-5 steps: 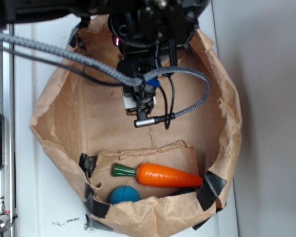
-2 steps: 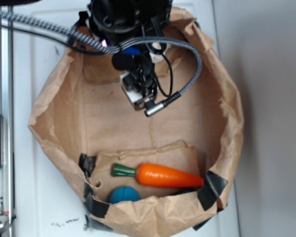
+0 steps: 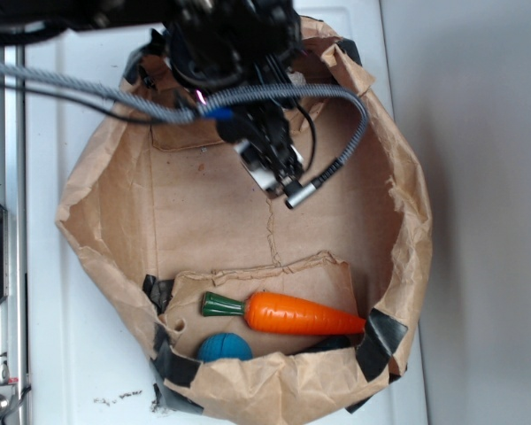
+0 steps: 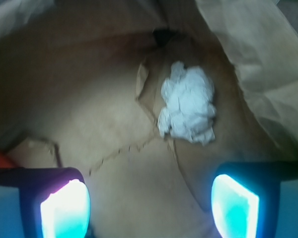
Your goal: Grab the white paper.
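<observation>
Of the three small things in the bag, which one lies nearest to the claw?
The white paper. In the wrist view it lies just ahead of the open claw, while the carrot and the blue ball lie at the bag's opposite end.

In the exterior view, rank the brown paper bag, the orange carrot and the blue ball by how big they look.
Largest to smallest, as they appear:
1. brown paper bag, filling most of the frame
2. orange carrot
3. blue ball, partly hidden behind the bag's rim, so its full size is unsure
</observation>
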Motion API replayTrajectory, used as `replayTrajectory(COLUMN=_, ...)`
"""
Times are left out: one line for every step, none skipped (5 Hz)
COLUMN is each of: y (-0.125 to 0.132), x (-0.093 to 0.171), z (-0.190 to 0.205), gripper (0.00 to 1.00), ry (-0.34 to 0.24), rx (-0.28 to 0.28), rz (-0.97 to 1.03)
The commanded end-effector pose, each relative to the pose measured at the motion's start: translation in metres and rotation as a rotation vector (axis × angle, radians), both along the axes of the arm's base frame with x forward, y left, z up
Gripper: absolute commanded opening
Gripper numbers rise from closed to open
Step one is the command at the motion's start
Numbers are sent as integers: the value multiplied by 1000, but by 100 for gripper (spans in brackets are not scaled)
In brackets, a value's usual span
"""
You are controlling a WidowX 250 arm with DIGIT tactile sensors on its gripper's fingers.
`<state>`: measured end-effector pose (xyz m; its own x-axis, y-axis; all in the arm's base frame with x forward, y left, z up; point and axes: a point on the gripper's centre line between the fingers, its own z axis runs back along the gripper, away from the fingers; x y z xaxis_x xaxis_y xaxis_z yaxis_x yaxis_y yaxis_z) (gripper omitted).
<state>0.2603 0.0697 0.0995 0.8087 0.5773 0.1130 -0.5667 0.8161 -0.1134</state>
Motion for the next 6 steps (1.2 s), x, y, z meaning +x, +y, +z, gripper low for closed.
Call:
replayTrajectory(y=7, x=37, z=-11, gripper=100, ry=22, rx=71, rz=45)
replayTrajectory(y=15, x=36, z=-11, gripper=100, ry=10, rx=79, rz=49)
replayTrajectory(y=25, x=27, z=-4, gripper=100, ry=-4, rx=70, rz=45)
replayTrajectory(y=39, x=17, z=0, gripper=100, ry=-10, rx=72, rz=70)
replayTrajectory(y=48, x=13, z=-5, gripper=100, ry=12, rx=151, rz=101)
replayTrajectory(y=55, x=17, z=-14, gripper=100, ry=28, rx=197, rz=137)
